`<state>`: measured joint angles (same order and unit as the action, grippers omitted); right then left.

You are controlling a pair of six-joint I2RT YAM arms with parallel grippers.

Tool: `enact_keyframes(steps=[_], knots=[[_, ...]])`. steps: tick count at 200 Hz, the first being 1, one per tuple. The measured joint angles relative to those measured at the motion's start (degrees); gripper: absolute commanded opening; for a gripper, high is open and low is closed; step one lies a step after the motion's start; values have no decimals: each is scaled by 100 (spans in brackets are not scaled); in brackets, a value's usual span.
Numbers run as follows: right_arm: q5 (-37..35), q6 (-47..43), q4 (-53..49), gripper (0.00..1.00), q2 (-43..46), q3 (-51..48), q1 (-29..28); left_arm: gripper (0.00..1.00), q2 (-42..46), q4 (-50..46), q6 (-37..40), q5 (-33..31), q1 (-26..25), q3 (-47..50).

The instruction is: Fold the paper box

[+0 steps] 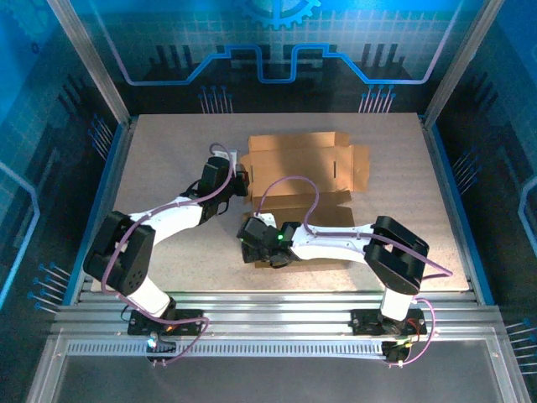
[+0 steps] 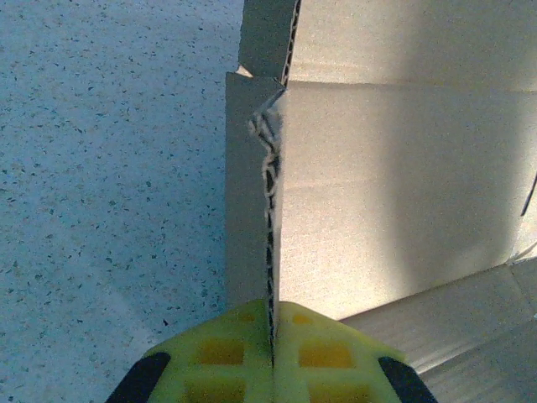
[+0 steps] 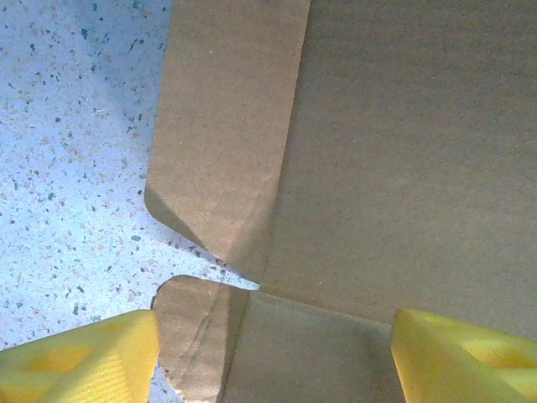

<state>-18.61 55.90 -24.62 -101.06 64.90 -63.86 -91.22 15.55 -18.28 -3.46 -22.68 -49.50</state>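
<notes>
- Broadly, the table (image 1: 168, 277) is occupied from its middle toward twelve o'clock by the paper box (image 1: 306, 168), which lies partly opened out, its panels spread and not yet closed up.
- The left end effector (image 2: 273, 344) is seen clamped tight on the corrugated edge of a side wall (image 2: 247, 193) at the box's nine o'clock side, and that wall appears to be raised.
- The right end effector (image 3: 273, 353) is spread wide above the box's seven o'clock corner, and nothing is gripped by it.
- Between its fingers a small rounded tab (image 3: 197, 336) is seen just beside a larger flap (image 3: 222, 143), neither yet tucked in.
- The step in hand is judged to be the raising of the side walls, an early one.
- For the next move, the tab would probably have to be caught and turned inward while the held wall is steadied.
</notes>
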Motion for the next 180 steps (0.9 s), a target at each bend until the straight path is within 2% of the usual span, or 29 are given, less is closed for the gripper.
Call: enact_keyframes(steps=[70, 180], knots=[[-461, -177, -42, 79, 968, -109, -103, 3, 83, 269, 2, 7, 0, 221], [-476, -660, -85, 79, 326, -76, -111, 8, 251, 638, 17, 92, 0, 590]])
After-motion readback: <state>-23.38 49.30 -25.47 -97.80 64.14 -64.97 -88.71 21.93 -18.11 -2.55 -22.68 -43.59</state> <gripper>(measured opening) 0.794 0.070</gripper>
